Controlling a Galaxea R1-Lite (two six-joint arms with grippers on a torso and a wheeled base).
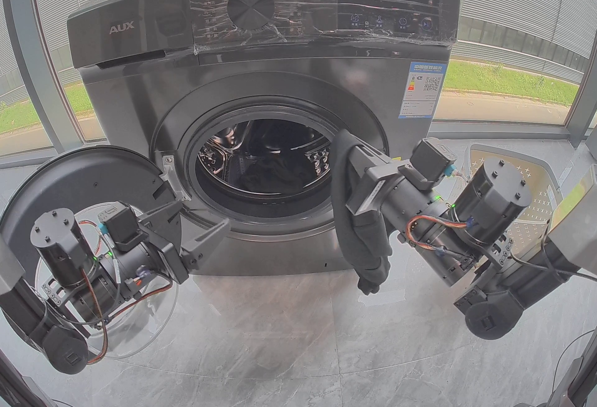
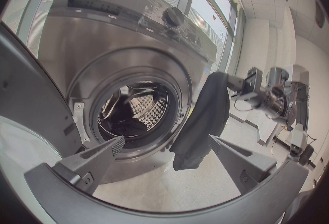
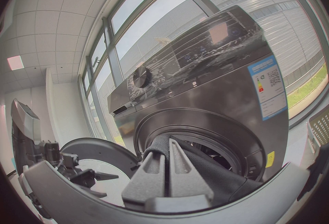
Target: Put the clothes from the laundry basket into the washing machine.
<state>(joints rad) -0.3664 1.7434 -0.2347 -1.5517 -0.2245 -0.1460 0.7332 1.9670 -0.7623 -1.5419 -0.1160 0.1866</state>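
Dark grey garment (image 1: 360,228) hangs from the right pincer (image 1: 356,161), which is clamped tight on its top fold. The rest droops down in front of the washing machine (image 1: 261,72), just right of the drum opening (image 1: 264,162) and outside it. The lower end dangles above the floor (image 1: 280,327). In the right wrist view the pincer (image 3: 167,146) has its fingers (image 3: 186,173) pressed together w/ the cloth (image 3: 222,176) bunched around them.

Inside the drum more dark cloth (image 1: 267,175) lies at the bottom.

Machine door (image 1: 74,184) is swung fully open to the left. Left pincer (image 1: 204,214) sits low, near the door hinge, at the lower left of the opening. It is spread wide w/ nothing in it, and the left wrist view shows both fingers (image 2: 99,159) well apart.

White perforated laundry basket (image 1: 541,178) stands on the floor at far right, partly hidden behind the right arm.
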